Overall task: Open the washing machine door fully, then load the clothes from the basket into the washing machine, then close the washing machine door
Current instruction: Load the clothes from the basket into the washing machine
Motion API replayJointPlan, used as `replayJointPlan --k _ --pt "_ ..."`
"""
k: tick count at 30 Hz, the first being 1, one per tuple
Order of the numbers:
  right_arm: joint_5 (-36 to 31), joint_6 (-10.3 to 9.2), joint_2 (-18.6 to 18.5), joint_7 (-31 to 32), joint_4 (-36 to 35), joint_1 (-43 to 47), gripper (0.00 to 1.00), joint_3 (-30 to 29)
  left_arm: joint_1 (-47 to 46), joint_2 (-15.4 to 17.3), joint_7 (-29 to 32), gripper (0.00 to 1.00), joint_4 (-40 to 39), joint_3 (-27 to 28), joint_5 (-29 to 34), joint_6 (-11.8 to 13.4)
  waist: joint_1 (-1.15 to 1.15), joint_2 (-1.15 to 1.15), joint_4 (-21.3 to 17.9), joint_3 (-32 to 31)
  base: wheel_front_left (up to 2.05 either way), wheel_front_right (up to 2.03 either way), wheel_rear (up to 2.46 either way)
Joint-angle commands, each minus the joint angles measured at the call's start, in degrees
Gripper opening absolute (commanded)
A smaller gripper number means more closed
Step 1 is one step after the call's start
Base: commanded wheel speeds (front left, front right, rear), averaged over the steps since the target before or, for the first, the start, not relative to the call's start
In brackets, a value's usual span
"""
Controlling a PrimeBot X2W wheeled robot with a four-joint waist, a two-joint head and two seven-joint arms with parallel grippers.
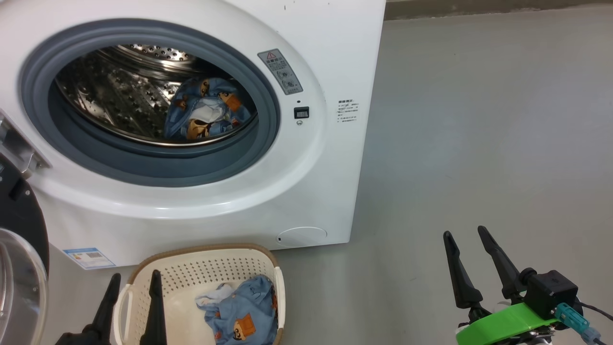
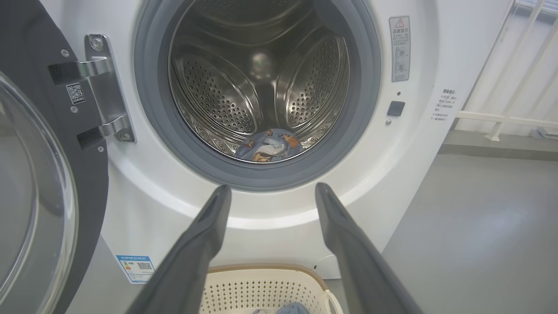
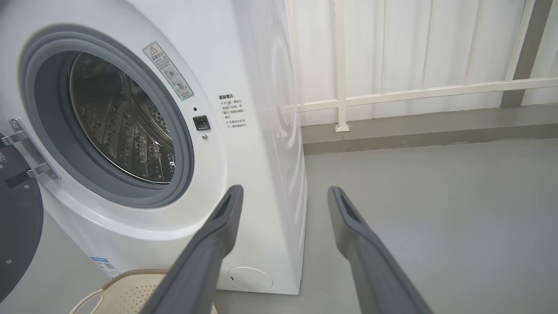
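The white washing machine (image 1: 330,57) stands with its black-ringed door (image 1: 19,258) swung wide to the left; the door (image 2: 39,183) also fills the left wrist view's left side. One blue printed garment (image 1: 206,108) lies inside the steel drum (image 2: 257,87). More of the clothes (image 1: 242,311) lie in the cream basket (image 1: 201,256) on the floor before the machine. My left gripper (image 1: 135,278) hangs open over the basket's left rim, nothing between its fingers. My right gripper (image 1: 467,234) stands open and empty over bare floor, right of the machine.
Grey floor (image 1: 479,120) stretches to the right of the machine. A white railing (image 3: 392,93) and a low grey kerb run along the wall behind. The basket (image 3: 130,292) sits close against the machine's front.
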Motion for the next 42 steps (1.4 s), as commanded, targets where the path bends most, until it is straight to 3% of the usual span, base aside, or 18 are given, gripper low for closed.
replayJointPlan --k 1,11,29,42 --pt "0.21 0.09 0.07 -0.27 -1.28 -0.38 1.0 1.37 -0.57 0.57 -0.32 1.0 -0.89 1.63 -0.26 0.03 0.0 0.0 -0.01 0.11 0.0 0.0 0.0" --pt "0.78 0.09 0.07 -0.27 -1.37 -1.18 1.0 1.66 -2.11 0.57 -0.32 1.0 3.24 -0.11 -2.55 -0.33 0.0 0.0 -0.87 3.46 0.0 0.0 0.0" --pt "0.02 0.09 0.07 -0.27 -2.38 -5.33 1.0 1.67 -13.63 0.57 -0.32 1.0 17.13 -4.08 -4.62 -2.64 0.0 0.0 -3.37 16.99 0.0 0.0 0.0" --pt "1.34 0.09 0.07 -0.27 -4.37 -8.85 1.0 2.0 -24.22 0.57 -0.32 1.0 28.48 -0.64 -3.36 -4.48 0.0 0.0 -6.56 27.83 0.0 0.0 0.0"
